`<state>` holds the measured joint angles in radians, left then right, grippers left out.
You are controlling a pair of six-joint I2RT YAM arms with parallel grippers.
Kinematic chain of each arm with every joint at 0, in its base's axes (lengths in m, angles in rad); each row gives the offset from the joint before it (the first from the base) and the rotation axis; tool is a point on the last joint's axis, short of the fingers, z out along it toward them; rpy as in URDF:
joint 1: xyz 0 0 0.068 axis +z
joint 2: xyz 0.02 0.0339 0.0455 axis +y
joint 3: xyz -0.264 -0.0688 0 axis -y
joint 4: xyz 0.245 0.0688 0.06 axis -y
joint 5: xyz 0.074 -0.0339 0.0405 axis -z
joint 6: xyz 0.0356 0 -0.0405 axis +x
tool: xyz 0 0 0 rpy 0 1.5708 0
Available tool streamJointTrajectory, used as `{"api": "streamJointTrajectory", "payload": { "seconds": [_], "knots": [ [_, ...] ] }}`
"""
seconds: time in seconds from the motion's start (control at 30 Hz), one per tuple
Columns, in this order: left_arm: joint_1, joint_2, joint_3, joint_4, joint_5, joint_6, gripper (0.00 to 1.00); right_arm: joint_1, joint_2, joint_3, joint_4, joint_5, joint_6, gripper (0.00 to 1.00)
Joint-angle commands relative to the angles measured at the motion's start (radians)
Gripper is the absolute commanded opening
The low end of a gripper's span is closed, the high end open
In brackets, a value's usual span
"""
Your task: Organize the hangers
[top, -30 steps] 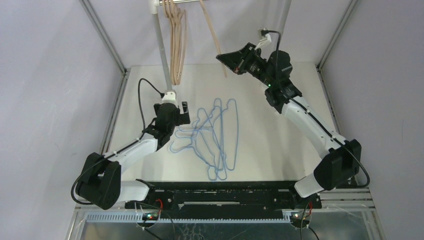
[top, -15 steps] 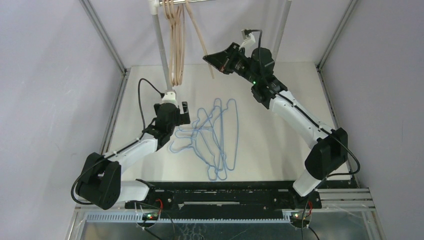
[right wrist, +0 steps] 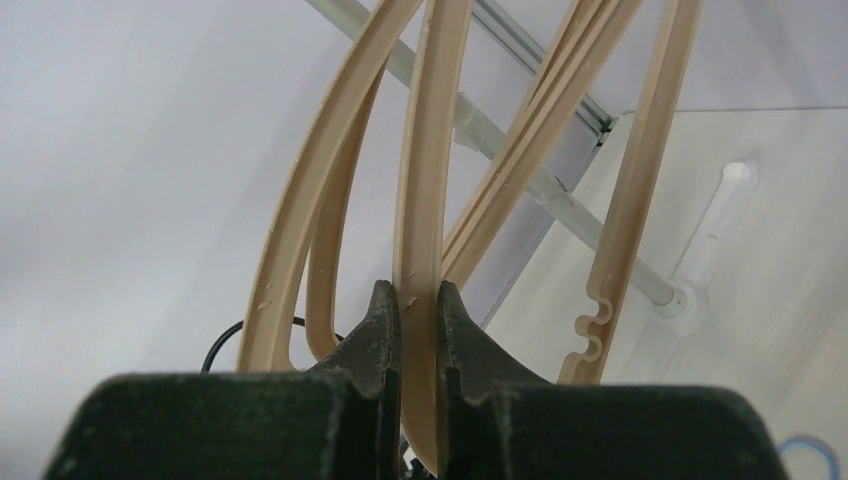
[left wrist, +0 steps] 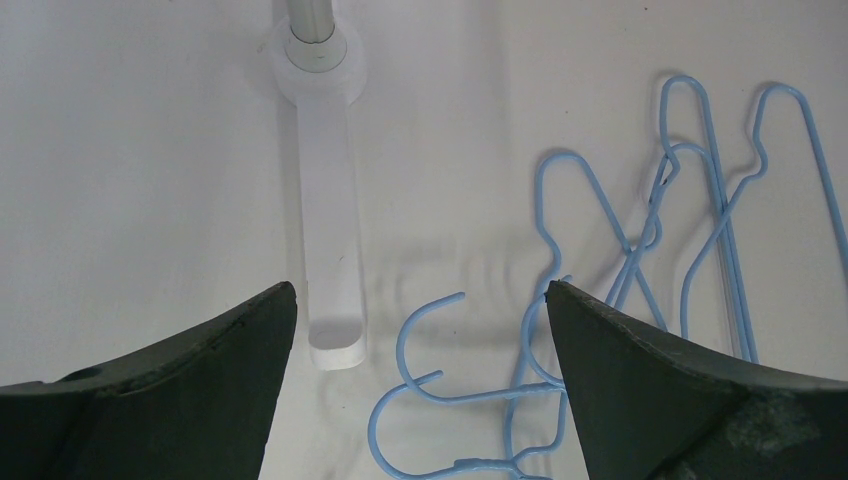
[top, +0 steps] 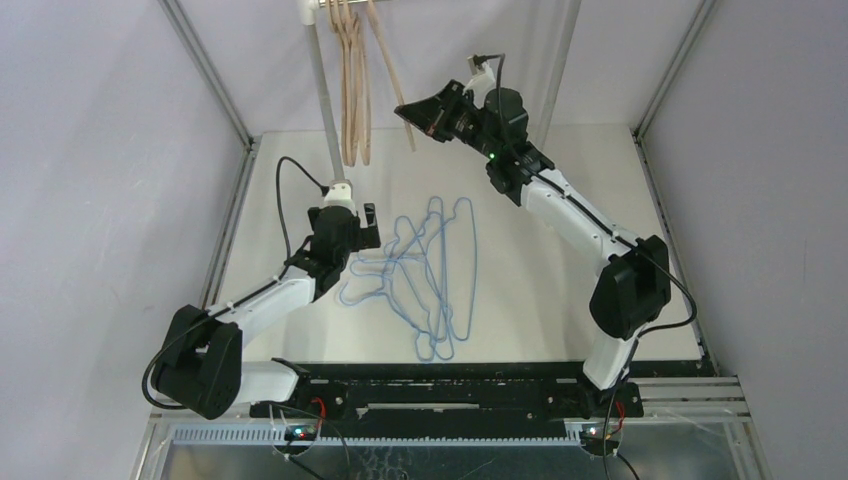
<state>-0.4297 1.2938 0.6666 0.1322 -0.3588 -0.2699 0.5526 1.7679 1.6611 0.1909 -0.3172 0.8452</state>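
Note:
Several light-blue wire hangers (top: 430, 270) lie tangled on the white table; their hooks show in the left wrist view (left wrist: 640, 250). My left gripper (top: 365, 222) hangs open and empty (left wrist: 420, 290) just above the hooks at the pile's left edge. Tan wooden hangers (top: 352, 100) hang from the rail at the back. My right gripper (top: 410, 112) is raised beside them, shut (right wrist: 412, 290) on the thin edge of one wooden hanger (right wrist: 425, 180), which hangs just right of the others (top: 392, 75).
The rail's silver post (top: 322, 90) stands on a white foot (left wrist: 328, 200) on the table (top: 560, 250), just behind my left gripper. A second post (top: 565, 50) stands at the back right. Frame uprights and lilac walls enclose the table.
My right arm has swung left with the wooden hanger, sliding it along the rail close to the other wooden hangers. The left arm and the blue hangers have not moved.

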Motion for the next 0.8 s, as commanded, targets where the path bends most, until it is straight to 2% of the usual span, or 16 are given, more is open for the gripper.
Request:
{"api": "streamJointTrajectory", "payload": {
  "seconds": [0.0, 0.3, 0.43, 0.5, 0.6, 0.63, 0.77],
  "knots": [
    [0.003, -0.024, -0.006, 0.032, 0.01, -0.002, 0.99, 0.014, 0.018, 0.072, -0.017, -0.002, 0.011, 0.02],
    [0.004, -0.018, -0.003, 0.035, 0.014, -0.004, 0.99, 0.051, 0.087, 0.187, -0.139, -0.04, -0.052, 0.03],
    [0.002, -0.019, -0.004, 0.035, 0.012, -0.005, 0.99, 0.06, 0.087, 0.17, -0.163, -0.047, -0.079, 0.08],
    [0.003, -0.019, -0.004, 0.034, 0.015, -0.005, 1.0, 0.061, 0.064, 0.125, -0.14, -0.036, -0.081, 0.17],
    [0.003, -0.019, -0.004, 0.035, 0.015, -0.004, 0.99, 0.062, 0.005, 0.065, -0.147, 0.023, -0.13, 0.48],
    [0.002, -0.019, -0.004, 0.035, 0.015, -0.004, 1.0, 0.063, -0.012, 0.051, -0.146, 0.037, -0.145, 0.55],
    [0.003, -0.018, -0.003, 0.035, 0.014, -0.004, 0.99, 0.06, -0.067, 0.006, -0.161, 0.069, -0.194, 0.63]
  ]
}}
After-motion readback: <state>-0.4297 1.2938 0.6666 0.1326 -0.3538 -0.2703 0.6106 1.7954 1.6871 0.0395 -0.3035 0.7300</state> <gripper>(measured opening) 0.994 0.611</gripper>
